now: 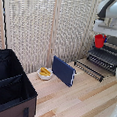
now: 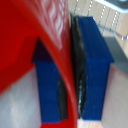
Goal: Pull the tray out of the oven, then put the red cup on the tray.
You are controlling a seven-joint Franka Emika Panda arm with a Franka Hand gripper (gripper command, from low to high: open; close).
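My gripper (image 1: 100,35) is shut on the red cup (image 1: 99,41) and holds it in the air at the exterior view's right. The cup hangs just above the tray (image 1: 103,58), a dark wire grid that sticks out of the front of the oven (image 1: 115,44). In the wrist view the red cup (image 2: 35,45) covers the left part of the picture, blurred. My gripper (image 2: 72,75) has its two blue fingers (image 2: 95,70) pressed on either side of the cup's wall. The oven's inside is cut off by the frame edge.
A thin dark frame (image 1: 89,69) lies low in front of the oven. A dark blue slab (image 1: 63,71) stands on the wooden table (image 1: 76,103). Beside it is a small white bowl (image 1: 45,73) with yellow contents. A large black fabric case (image 1: 10,86) sits at the left.
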